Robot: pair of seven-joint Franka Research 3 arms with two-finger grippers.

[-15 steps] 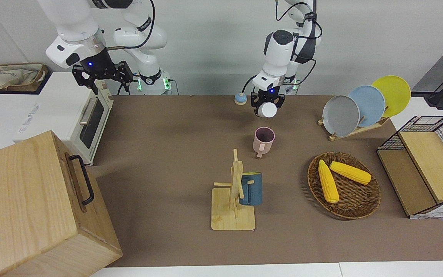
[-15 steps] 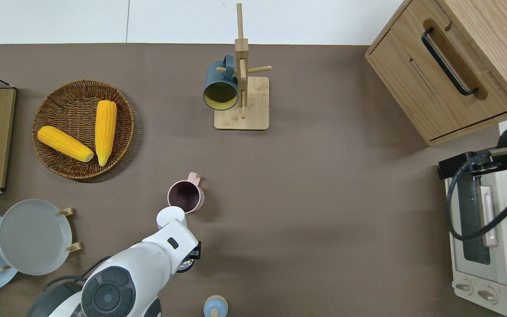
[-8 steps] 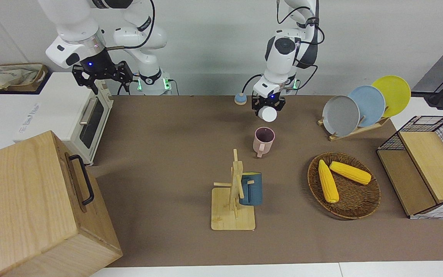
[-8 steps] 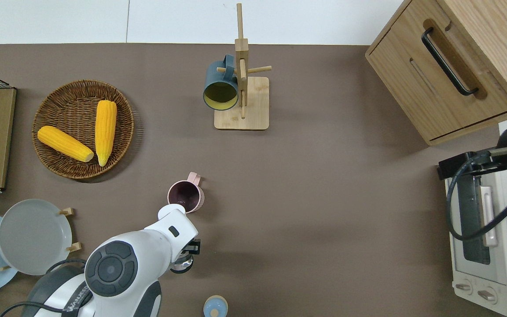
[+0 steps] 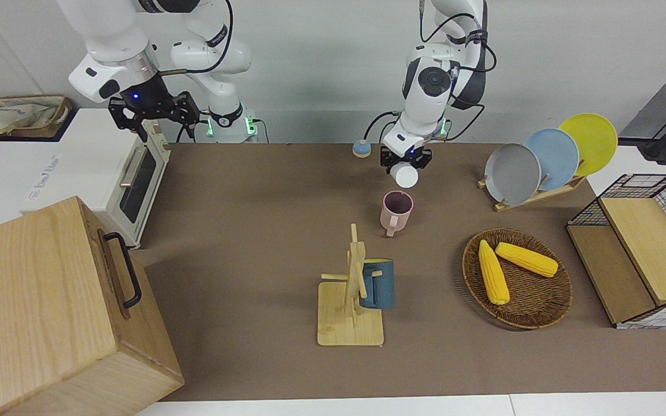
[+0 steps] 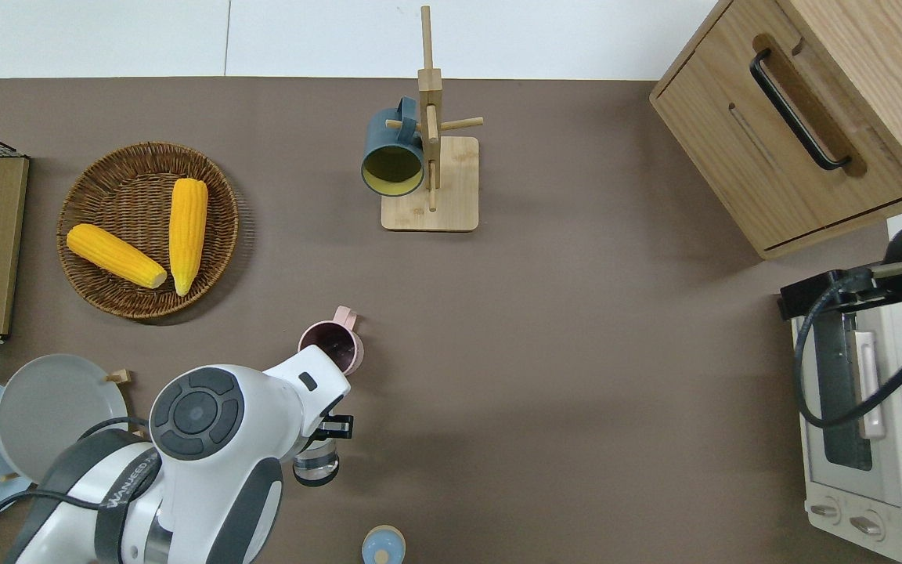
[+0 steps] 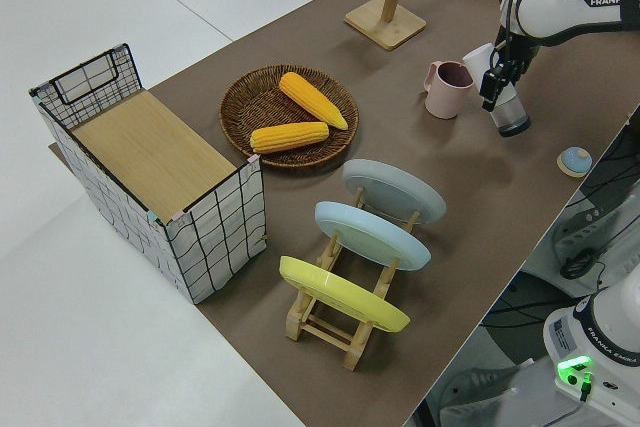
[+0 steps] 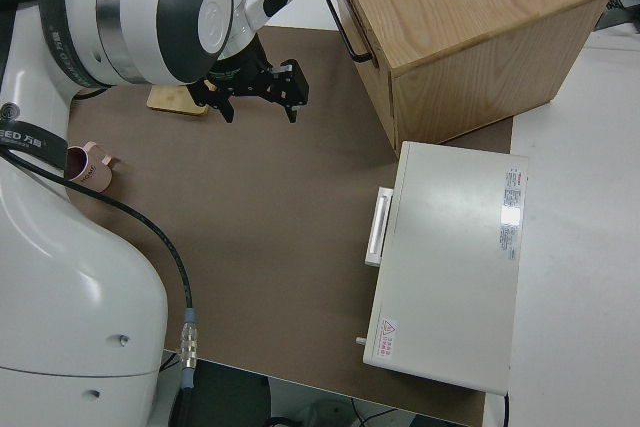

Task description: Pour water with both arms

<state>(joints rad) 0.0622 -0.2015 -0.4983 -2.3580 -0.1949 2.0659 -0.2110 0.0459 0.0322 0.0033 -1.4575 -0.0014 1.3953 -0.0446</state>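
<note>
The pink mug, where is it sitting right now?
The pink mug stands on the table between the mug rack and the robots, beside the white container tilted in the left gripper.

Two robot arms (image 5: pixel 434 81) (image 5: pixel 119 52), two mugs (image 5: pixel 396 211) (image 5: pixel 377 283), two corn cobs (image 5: pixel 492 271) (image 5: pixel 526 259), three plates (image 5: pixel 512 173) (image 5: pixel 551 159) (image 5: pixel 588 142), one wicker basket (image 5: pixel 532 306) and one mug tree (image 5: pixel 351 289) are counted.

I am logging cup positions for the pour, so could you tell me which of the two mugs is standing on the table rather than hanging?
The pink mug stands upright on the table, beside the left gripper. The dark blue mug hangs on the wooden rack.
</note>
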